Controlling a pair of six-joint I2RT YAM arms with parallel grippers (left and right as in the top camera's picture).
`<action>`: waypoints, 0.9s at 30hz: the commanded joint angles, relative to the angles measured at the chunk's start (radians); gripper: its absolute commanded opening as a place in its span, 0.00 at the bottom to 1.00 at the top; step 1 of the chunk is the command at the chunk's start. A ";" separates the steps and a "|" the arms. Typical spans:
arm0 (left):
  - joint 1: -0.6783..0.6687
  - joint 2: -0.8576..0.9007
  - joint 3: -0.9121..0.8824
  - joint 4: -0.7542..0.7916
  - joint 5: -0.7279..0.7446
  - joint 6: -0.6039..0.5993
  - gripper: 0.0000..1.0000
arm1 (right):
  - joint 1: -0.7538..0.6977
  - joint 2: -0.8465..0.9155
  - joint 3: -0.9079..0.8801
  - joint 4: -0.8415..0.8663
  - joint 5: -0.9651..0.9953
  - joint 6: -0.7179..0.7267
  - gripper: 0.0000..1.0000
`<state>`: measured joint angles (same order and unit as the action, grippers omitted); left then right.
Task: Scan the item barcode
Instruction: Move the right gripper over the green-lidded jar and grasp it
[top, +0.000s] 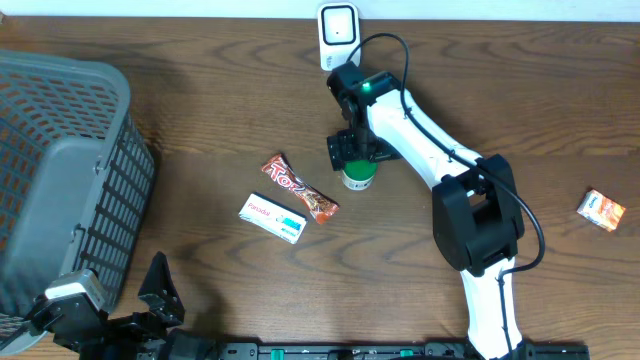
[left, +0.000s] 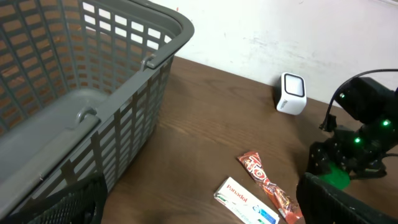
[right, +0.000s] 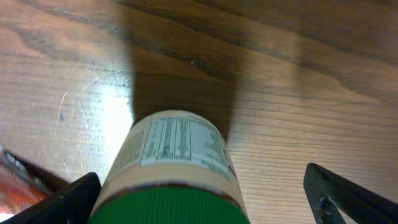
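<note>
- Bottle (top: 358, 179) stood upright on tabletop (top: 200, 120); my right claw (top: 352, 152) straddled it, jaws apart, for lifting toward scanner (top: 338, 30).
- Left claw (top: 160, 295), also apart, sat clear.

Right arm (top: 425, 135): white links, black joints, black pincer (top: 355, 160), green light.

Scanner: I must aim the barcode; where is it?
Overhead, the white scanner stands at the table's far edge, just beyond the right gripper and green-capped bottle.
</note>
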<state>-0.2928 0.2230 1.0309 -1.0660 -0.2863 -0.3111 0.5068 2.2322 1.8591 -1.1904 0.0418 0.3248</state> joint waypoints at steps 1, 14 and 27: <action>0.000 0.000 -0.001 0.004 0.005 -0.001 0.97 | 0.005 -0.018 0.068 -0.055 0.012 0.023 0.99; 0.000 0.000 -0.001 0.004 0.005 -0.001 0.97 | 0.008 -0.016 0.120 -0.124 -0.055 0.313 0.99; 0.000 0.000 -0.001 0.004 0.005 -0.001 0.97 | 0.016 -0.014 -0.056 -0.016 -0.043 0.309 0.99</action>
<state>-0.2928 0.2230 1.0309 -1.0657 -0.2863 -0.3111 0.5072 2.2314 1.8370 -1.2293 -0.0216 0.6182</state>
